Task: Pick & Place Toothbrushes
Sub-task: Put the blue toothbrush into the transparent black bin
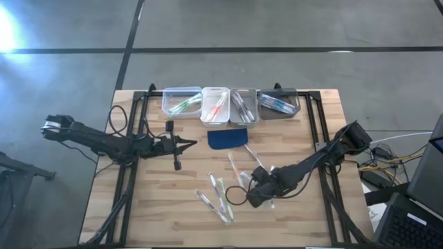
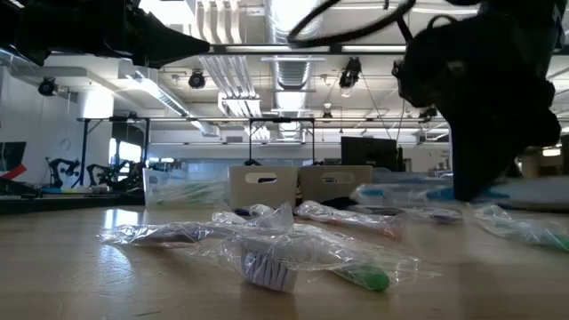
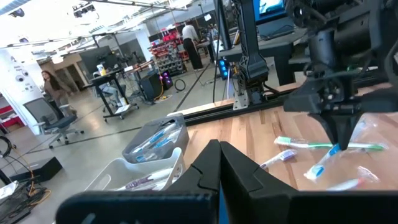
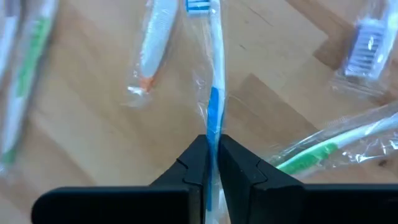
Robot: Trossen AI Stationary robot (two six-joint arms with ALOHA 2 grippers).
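Several wrapped toothbrushes (image 1: 220,199) lie flat on the wooden table's near middle; they also show close up in the low view (image 2: 293,258). More toothbrushes lie in the four bins (image 1: 228,104) at the far edge. My right gripper (image 1: 257,196) points down among the loose ones and is shut on a blue toothbrush (image 4: 214,68). My left gripper (image 1: 188,144) is shut and holds nothing; it hovers left of the dark blue pad (image 1: 227,138), its fingers (image 3: 242,171) closed together. My right gripper (image 4: 211,143) pinches the blue toothbrush by its blue-striped handle (image 4: 213,115), clear wrapper included, between its two fingers. The fingers come from above and lie along the brush. Seen from the left wrist, the brush (image 3: 320,167) slants down below the fingertips; whether its bristle end rests on the table I cannot tell.
A green toothbrush (image 4: 311,155), an orange one (image 4: 152,43) and a grey-bristled one (image 4: 364,53) lie close around the held brush. Black frame rails (image 1: 131,131) run along both table sides. Bare wood lies on the near left (image 1: 152,207).
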